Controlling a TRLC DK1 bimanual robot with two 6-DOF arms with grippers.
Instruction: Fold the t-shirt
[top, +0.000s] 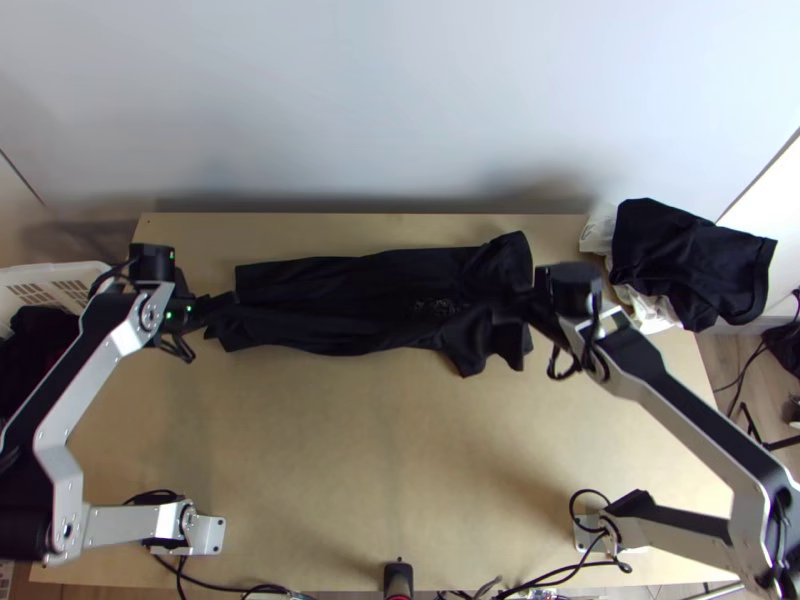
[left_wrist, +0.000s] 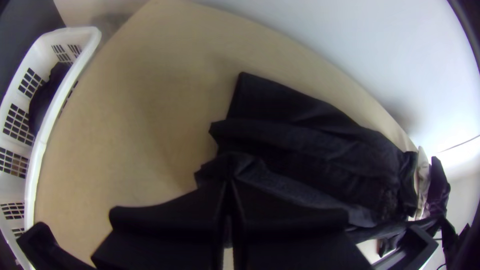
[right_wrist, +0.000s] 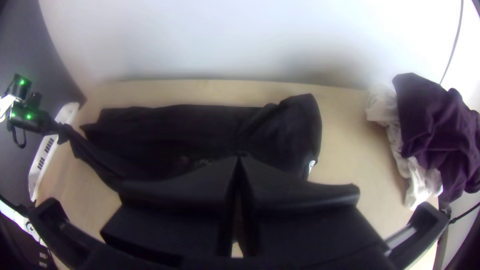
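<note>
– Where's the t-shirt (top: 345, 285)?
– On the table (top: 400, 450), running between the 2 grippers in a long, narrow strip. It looks folded lengthwise, with layers on top of each other and plenty of creases.
– And the print (top: 437, 307) on it?
– Just inward of the right gripper (top: 524, 298), near that end of the strip.
– What's the left gripper (top: 207, 303) doing?
– It's clenched on 1 corner of the shirt. The cloth is bunched into a point there and slants down from the fingers.
– The right as well?
– Yes, its fingers are pressed together on the cloth at the other end. Some of the shirt spreads out beyond their tips, towards the wall (top: 400, 110).
– Anything past the grippers?
– Outward of the left gripper there's a white basket (left_wrist: 40, 135) beside the table, with dark cloth (left_wrist: 44, 100) inside. On the outer side of the right gripper, at the table's far corner, a dark purple garment (right_wrist: 435, 130) lies heaped over some white cloth (right_wrist: 417, 180), apart from the shirt.
</note>
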